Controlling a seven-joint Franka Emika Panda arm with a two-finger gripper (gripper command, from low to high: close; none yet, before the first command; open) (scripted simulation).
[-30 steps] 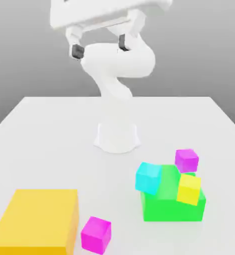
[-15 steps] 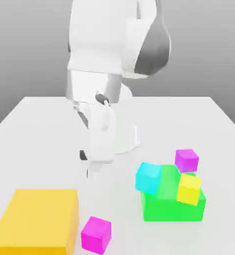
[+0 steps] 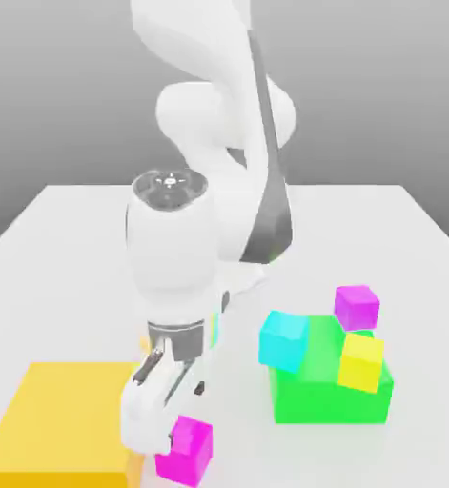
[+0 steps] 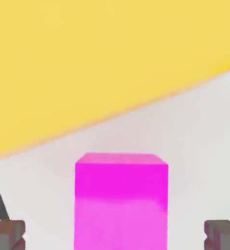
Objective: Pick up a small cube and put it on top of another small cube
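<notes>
Fingers (image 4: 9, 234) are spread wide, one pad seen on each side of the small pink-magenta cube (image 4: 121, 200) in the hand view, with clear table surface between each pad and the cube's faces; nothing is gripped. The gripper (image 3: 171, 434) is pointed down over the cube (image 3: 192, 450) in the exterior view, low at the near edge of the white table (image 3: 75, 248), part of the cube being covered by the hand. The cube is seated on the table just beside the big yellow block (image 3: 56, 419), on that block's side toward the exterior view's right; a strip of table is visible between them in the hand view, where the yellow block (image 4: 87, 58) is seen beyond the cube. Well apart, toward the exterior view's right, a green block (image 3: 328, 396) is seen with a cyan cube (image 3: 283, 340) and a small yellow cube (image 3: 361, 362) leaning on it, and a violet-purple cube (image 3: 357, 306) just behind it
</notes>
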